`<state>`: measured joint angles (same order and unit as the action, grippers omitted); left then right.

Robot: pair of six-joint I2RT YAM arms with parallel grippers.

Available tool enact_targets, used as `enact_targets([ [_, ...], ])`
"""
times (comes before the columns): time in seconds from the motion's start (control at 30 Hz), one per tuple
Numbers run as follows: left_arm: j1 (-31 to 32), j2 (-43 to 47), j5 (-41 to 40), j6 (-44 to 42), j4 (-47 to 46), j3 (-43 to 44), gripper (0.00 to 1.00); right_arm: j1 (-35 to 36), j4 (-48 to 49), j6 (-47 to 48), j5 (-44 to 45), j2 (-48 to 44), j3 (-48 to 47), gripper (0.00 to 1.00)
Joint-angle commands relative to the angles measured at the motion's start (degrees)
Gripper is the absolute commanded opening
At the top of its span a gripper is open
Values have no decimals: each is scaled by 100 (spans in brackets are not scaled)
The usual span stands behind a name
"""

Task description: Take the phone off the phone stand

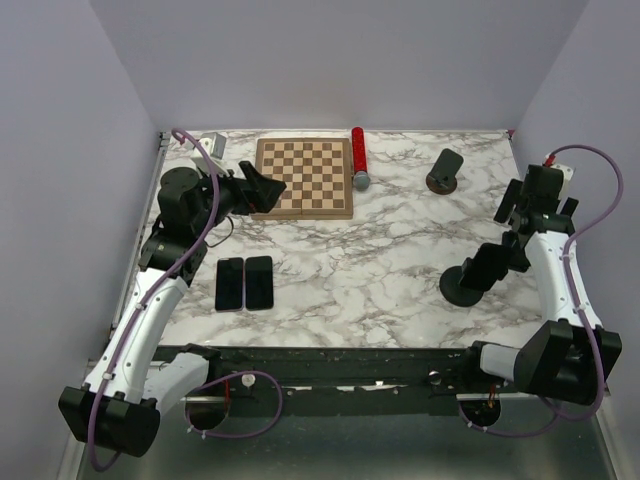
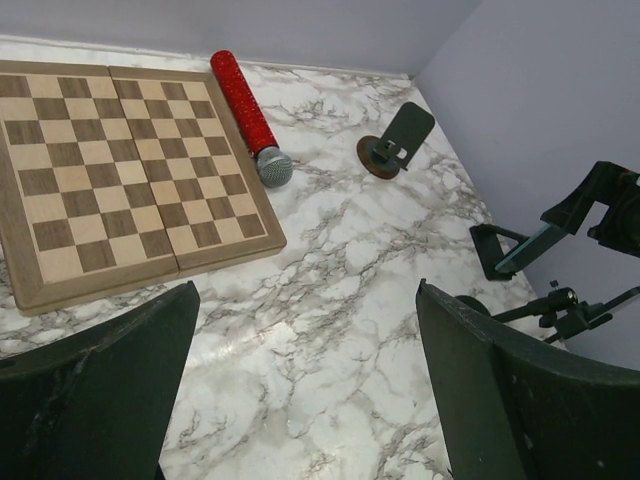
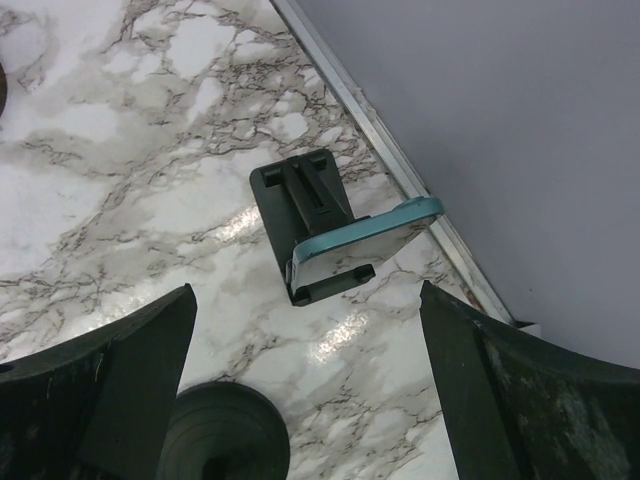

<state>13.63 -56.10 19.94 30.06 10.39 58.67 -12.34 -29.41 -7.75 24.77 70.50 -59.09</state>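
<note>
The teal-cased phone (image 3: 365, 238) rests on a black folding phone stand (image 3: 300, 195) at the right edge of the white marble table (image 3: 130, 150). The right gripper (image 3: 305, 292) hovers above it, jaws wide, touching neither. The left gripper (image 2: 307, 300), equally wide and empty, hangs by the wooden chessboard (image 2: 110, 170) at far left.
</note>
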Motion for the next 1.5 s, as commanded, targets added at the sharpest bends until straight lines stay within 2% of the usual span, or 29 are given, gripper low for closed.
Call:
enact_targets([
  [0.0, 52, -24, 97, 60, -86, -45, 98, -95, -47, 555, -116, 87, -114, 100],
  [0.3, 167, -18, 352, 244, -22, 69, 98, -595, -183, 642, -1044, 420, -392, 100],
  [0.37, 173, -71, 607, 333, 85, 187, 99, -644, -188, 716, -924, 440, -375, 100],
  [0.43, 168, -55, 875, 511, 0, 213, 98, -709, -174, 721, -1156, 428, -374, 100],
  [0.53, 175, 165, 1074, 671, -236, 74, 99, -972, -314, 421, -1644, 514, -601, 99],
  [0.63, 175, 409, 1160, 682, -317, 84, 99, -1088, -420, 262, -1776, 570, -831, 100],
  [0.73, 193, 485, 1124, 528, -62, 268, 99, -1164, -574, 636, -1863, 614, -920, 100],
  [0.93, 262, 398, 1444, 623, -211, 264, 98, -1518, -779, 1311, -1724, 583, -802, 100],
  [1.27, 648, 49, 1673, 580, -132, 402, 99, -1700, -952, 2029, -3043, 1171, -1236, 100],
  [1.47, 650, -136, 1871, 580, -2, 557, 99, -1787, -991, 2093, -3263, 1448, -1553, 100],
])
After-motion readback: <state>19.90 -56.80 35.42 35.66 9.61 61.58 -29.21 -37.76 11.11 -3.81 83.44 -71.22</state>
